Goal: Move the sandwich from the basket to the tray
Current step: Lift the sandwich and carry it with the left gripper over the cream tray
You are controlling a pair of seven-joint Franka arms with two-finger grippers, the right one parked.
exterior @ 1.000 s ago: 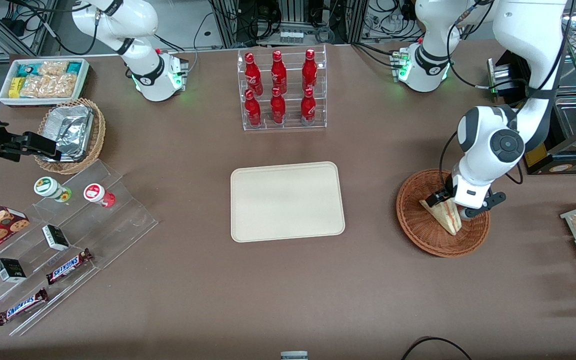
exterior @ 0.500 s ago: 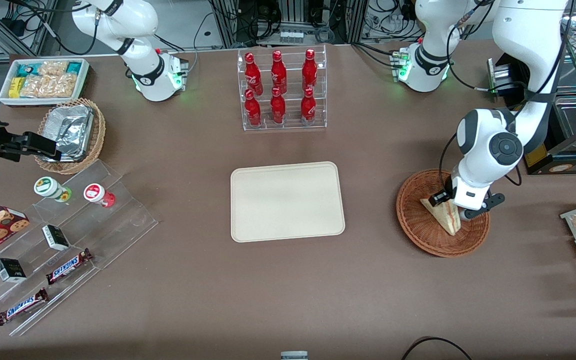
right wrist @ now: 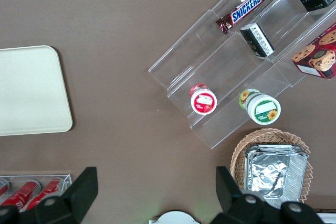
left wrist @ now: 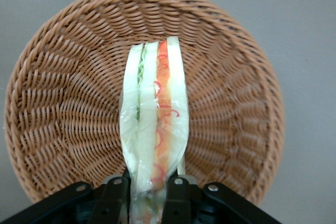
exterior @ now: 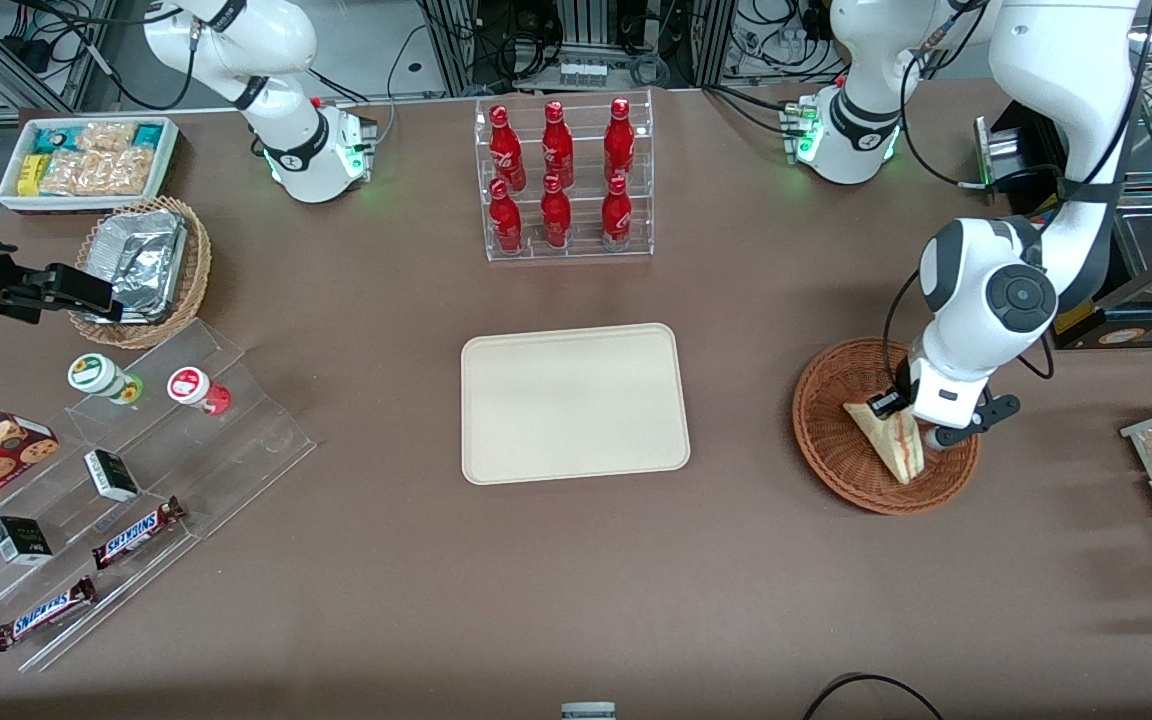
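1. The left arm's gripper point(left wrist: 148, 195) is hanging over the basket point(exterior: 826, 460), and its two fingers point(left wrist: 115, 198) are pinching the thick end of the sandwich point(exterior: 894, 442), one on each bread face.

2. The sandwich is sitting inside the basket, standing on edge with its filling stripes facing up toward the wrist camera; its pointed end is reaching toward the basket wall nearest the front camera. Whether it is resting on the wicker or hanging just clear of it cannot be told.

3. The tray point(exterior: 496, 440) is lying flat at the middle of the table, well apart from the basket, toward the parked arm's end, with bare tabletop between them.

4. By this reading the grasp is made and the lift is about to come, so most of the task is waiting: raise, carry, lower, release.

5. The grip is taking only one end of a soft wedge in slick wrap, so the sandwich is likely to droop or pivot between the pads, and a quick swing may be enough to slide it out.

6. A low sideways move is risking the tip catching the basket rim, dragging the light basket along or tipping it.

7. Squeezing harder is likely to crush the bread and push filling out.
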